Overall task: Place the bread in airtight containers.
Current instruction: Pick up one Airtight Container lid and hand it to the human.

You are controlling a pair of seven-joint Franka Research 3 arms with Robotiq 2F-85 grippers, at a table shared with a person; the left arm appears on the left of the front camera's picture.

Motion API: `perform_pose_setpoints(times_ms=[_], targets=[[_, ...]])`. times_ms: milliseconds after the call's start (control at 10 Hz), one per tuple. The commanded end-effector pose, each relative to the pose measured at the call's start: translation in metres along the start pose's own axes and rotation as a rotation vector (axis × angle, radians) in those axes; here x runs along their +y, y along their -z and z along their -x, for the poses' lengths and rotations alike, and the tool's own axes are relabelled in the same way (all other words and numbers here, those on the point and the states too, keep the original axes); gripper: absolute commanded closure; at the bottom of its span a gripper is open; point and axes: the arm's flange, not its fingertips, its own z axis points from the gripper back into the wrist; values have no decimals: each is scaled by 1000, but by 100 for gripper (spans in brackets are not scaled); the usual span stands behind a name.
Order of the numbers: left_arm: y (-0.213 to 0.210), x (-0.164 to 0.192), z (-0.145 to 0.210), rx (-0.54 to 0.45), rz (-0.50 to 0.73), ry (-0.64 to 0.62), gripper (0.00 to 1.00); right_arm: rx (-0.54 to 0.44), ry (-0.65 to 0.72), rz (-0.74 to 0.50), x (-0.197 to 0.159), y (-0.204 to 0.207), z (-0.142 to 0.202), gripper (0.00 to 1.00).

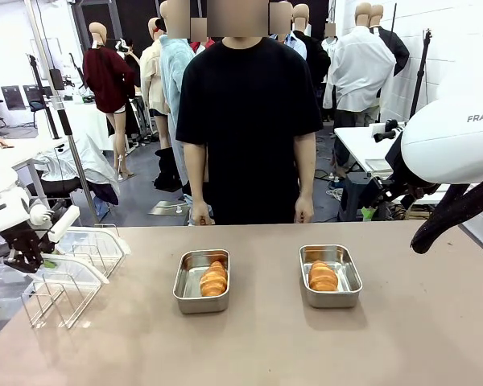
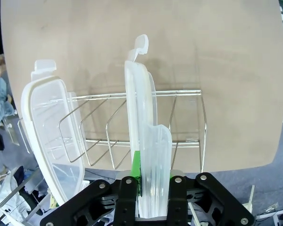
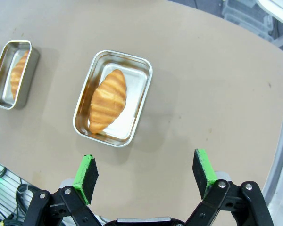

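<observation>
Two steel airtight containers stand open on the table. The left container [image 1: 185, 299] holds one bread roll [image 1: 213, 279], and so does the right container [image 1: 350, 277] with its bread roll [image 1: 322, 276]. At the table's left end my left gripper [image 2: 148, 174] is shut on the rim of a clear white-rimmed lid [image 2: 140, 108] standing upright in the wire rack [image 2: 186, 117]. In the front view the left gripper [image 1: 24, 248] sits beside that rack. My right gripper [image 3: 146, 172] hangs open above the table, just short of the right container [image 3: 142, 66] and its bread [image 3: 108, 99].
A second clear lid [image 2: 47, 136] leans in the rack to the side. The other container [image 3: 0, 96] lies farther off in the right wrist view. A person stands at the far edge with a hand [image 1: 200, 215] at the table. Bare tabletop lies in front.
</observation>
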Motion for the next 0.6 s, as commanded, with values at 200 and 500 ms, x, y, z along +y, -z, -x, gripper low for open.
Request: perform_pose_setpoints(times_ms=[200, 500], targets=[[1, -1, 0, 8, -6, 7, 100, 2, -3, 2, 0, 0, 0, 0], [-35, -3, 1, 67, 26, 0, 100, 2, -3, 2, 0, 0, 0, 0]])
